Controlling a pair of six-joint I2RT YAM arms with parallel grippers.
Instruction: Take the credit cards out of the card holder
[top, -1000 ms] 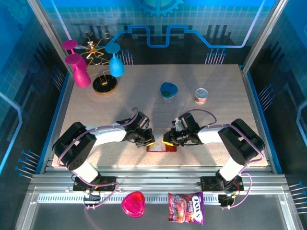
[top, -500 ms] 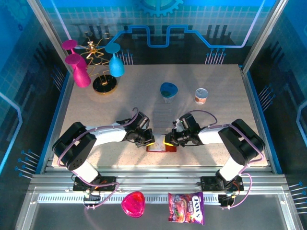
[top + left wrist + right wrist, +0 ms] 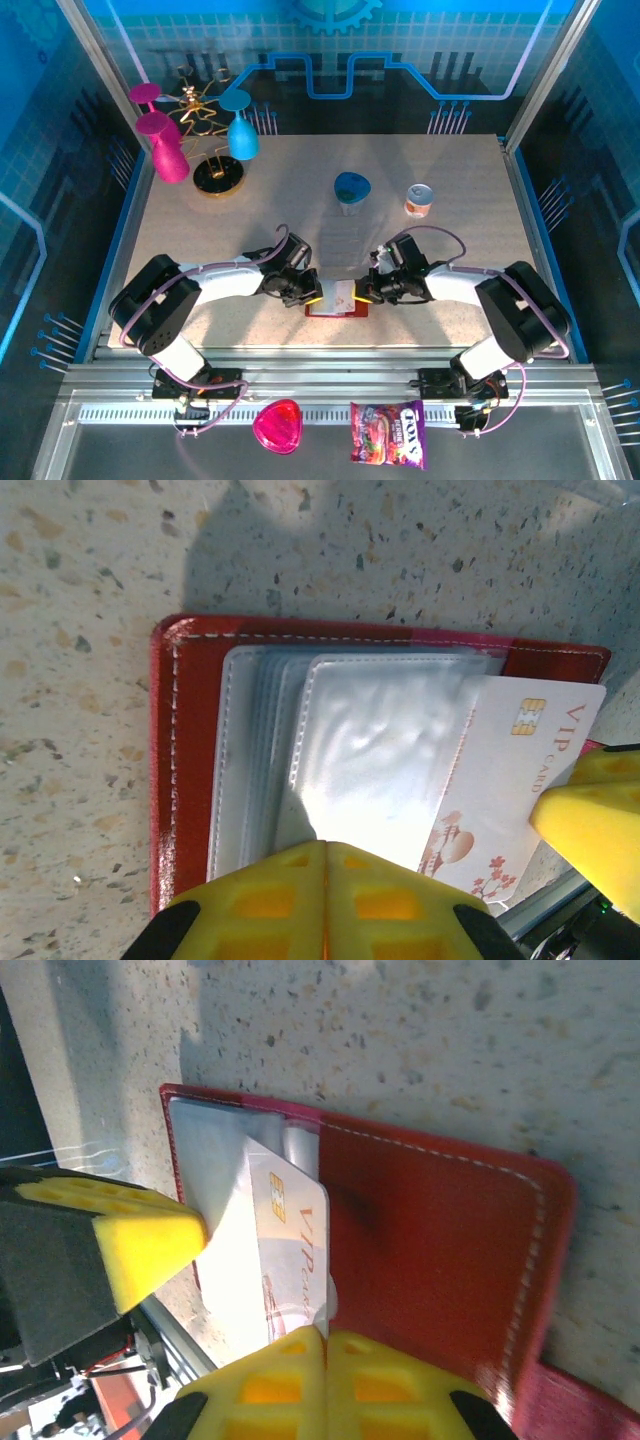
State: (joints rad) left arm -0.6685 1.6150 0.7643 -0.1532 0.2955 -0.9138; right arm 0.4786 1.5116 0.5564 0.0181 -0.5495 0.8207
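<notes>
1. Top external view: the card holder [image 3: 322, 311], dark red and lying open on the table [image 3: 300, 200], is my landmark. The left gripper [image 3: 312, 293] sits at its left edge and the right gripper [image 3: 366, 293] at its right edge.
2. Change over the last second: the right gripper's jaws have come together and the arm has drawn back to the right of the holder. A pale VIP card [image 3: 341, 294] now shows between the two grippers.
3. Right wrist view: the right gripper [image 3: 325, 1360] is clamped on the near corner of the VIP card [image 3: 285, 1230], which lies across the card holder [image 3: 430, 1230].
4. Left wrist view: the left gripper [image 3: 325, 880] has its jaws together at the near edge of the card holder [image 3: 180, 780]. I cannot tell whether it pinches or only pins it. The VIP card [image 3: 510, 770] sticks roughly halfway out of the clear sleeves [image 3: 380, 750], towards the holder's right side.
5. Meaning: I judge the first of the credit cards half extracted. More rightward pull should free it, provided the holder is kept still.
</notes>
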